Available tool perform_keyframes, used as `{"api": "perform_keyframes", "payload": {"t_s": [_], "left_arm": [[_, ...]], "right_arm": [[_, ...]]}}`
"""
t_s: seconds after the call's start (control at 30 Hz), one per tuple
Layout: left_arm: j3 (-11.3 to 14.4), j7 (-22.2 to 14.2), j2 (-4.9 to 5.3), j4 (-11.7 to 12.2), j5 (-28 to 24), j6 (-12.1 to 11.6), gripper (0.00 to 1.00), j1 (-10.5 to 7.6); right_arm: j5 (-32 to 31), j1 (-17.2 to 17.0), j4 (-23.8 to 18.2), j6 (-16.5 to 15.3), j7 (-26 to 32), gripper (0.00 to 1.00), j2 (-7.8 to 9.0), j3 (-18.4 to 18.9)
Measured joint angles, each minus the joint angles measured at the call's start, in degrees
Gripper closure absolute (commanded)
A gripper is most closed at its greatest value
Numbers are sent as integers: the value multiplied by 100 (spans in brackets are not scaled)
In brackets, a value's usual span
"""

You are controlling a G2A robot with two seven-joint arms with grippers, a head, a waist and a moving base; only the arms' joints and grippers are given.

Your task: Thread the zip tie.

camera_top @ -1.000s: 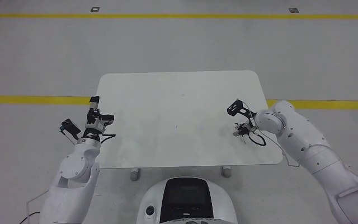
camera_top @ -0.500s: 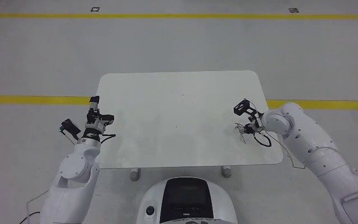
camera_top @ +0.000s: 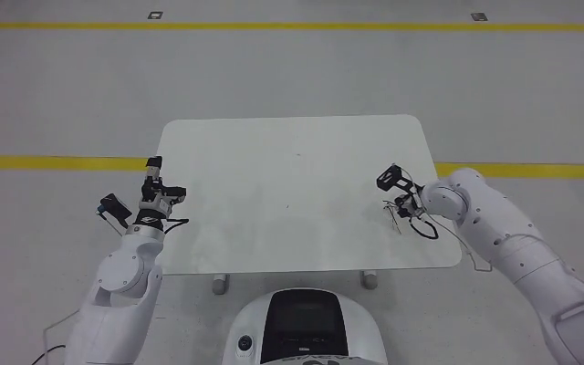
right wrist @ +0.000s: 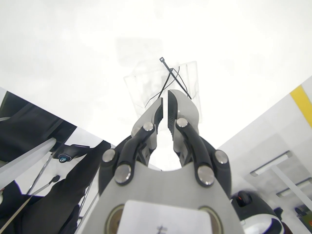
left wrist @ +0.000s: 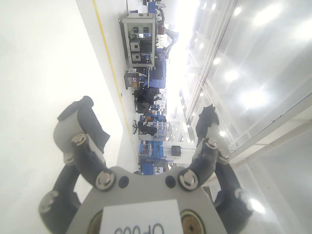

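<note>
Table (camera_top: 292, 155) spans between left gripper (left wrist: 146, 108) and right gripper (right wrist: 165, 94) at its edges.

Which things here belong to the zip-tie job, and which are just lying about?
Job: black zip ties; clear tray holding them; right gripper at the ties; left gripper, open, at the table's left edge.
Just there: white table; yellow floor line.

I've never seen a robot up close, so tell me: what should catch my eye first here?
Most striking is the right gripper, poised close to a few thin black zip ties that lie crossed on a clear plastic tray near the right edge of the white table. Across the table, the left gripper is open by the left edge, holding nothing.
</note>
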Motion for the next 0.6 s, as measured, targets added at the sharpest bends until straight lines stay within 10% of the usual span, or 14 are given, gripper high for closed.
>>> {"api": "perform_keyframes", "payload": {"t_s": [0.6], "left_arm": [[0, 0, 0, 0, 0, 0, 0, 0]], "right_arm": [[-405, 416, 536, 0, -719, 90, -164, -757]]}}
